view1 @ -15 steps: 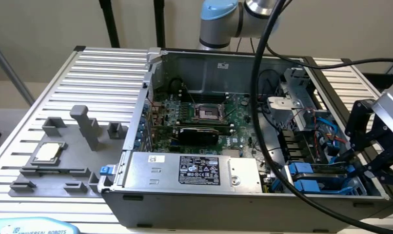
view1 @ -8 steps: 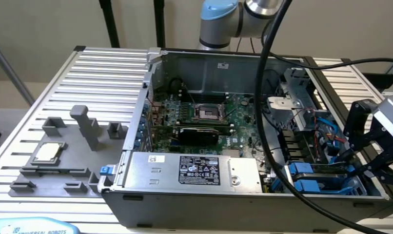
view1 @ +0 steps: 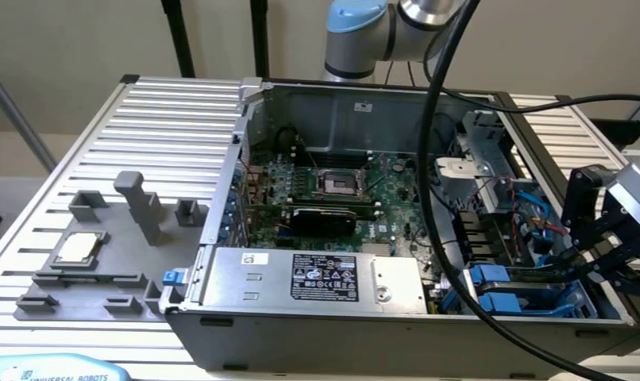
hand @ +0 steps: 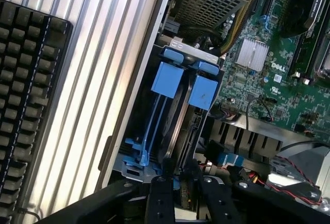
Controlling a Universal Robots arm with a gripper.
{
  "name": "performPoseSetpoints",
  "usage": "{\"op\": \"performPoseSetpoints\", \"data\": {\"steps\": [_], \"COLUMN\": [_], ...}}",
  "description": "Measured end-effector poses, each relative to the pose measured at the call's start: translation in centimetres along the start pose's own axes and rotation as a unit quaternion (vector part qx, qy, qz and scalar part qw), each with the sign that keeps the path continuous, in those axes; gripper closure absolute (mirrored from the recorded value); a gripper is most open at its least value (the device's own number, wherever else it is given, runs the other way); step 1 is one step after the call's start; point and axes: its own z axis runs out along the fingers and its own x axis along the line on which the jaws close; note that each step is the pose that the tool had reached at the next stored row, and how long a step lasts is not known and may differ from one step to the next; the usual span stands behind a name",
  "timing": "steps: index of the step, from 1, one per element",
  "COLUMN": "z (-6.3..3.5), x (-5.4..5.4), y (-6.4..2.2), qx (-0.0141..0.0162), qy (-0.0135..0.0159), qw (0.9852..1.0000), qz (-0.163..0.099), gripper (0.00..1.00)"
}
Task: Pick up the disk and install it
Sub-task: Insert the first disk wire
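Gripper (hand: 186,183) hangs at the lower right of the exterior view, over the drive bay in the corner of the open computer case (view1: 227,238). Whether it is clamped on anything or loose, I cannot tell. It lines up with the near end of the disk (hand: 202,91), which stands on edge in the bay, its blue frame tab at the far end. A second blue carrier (hand: 166,80) stands just beside the disk, next to the case wall. Past the bay lies the silver power supply box (view1: 320,279) with its black label, at the lower centre of the exterior view, and above it the green motherboard (view1: 331,186). A thick black cable (view1: 434,159) runs down across the case. The case rests on a slatted metal table (view1: 161,103). A grey holder (view1: 108,286) at the lower left carries a small square chip (view1: 76,249). A black keyboard (hand: 26,90) lies on the table outside the case.
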Motion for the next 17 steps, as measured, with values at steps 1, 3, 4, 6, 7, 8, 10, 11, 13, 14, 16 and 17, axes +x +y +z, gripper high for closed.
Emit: {"op": "performPoseSetpoints", "data": {"steps": [1, 3, 4, 6, 7, 8, 10, 11, 13, 14, 16, 17], "z": [0.0, 0.01, 0.01, 0.02, 0.03, 0.03, -0.03, -0.11, -0.3, -0.37, -0.47, -0.49], "x": [-0.1, -0.3, -0.4, -0.6, -0.6, -0.7, -0.9, -1.0, -1.2, -1.3, -1.5, -1.7], "y": [0.0, 0.02, 0.04, 0.08, 0.09, 0.1, 0.14, 0.18, 0.33, 0.49, 0.96, 1.2], "qx": [0.0, -0.0001, -0.0001, -0.0001, -0.0001, -0.0002, -0.0002, -0.0002, -0.0002, -0.0002, -0.0002, -0.0002], "qy": [0.0001, 0.0001, 0.0001, 0.0001, 0.0001, 0.0001, 0.0001, 0.0002, 0.0001, 0.0001, 0.0002, 0.0002], "qw": [1.0, 1.0, 1.0, 1.0, 1.0, 1.0, 1.0, 1.0, 1.0, 1.0, 1.0, 1.0], "qz": [0.0, -0.001, -0.001, -0.001, -0.001, -0.001, -0.002, -0.002, -0.002, -0.002, -0.002, -0.002], "gripper": [0.77, 0.84, 0.84, 0.84, 0.84, 0.84, 0.84, 0.84, 0.84, 0.84, 0.84, 0.85]}}
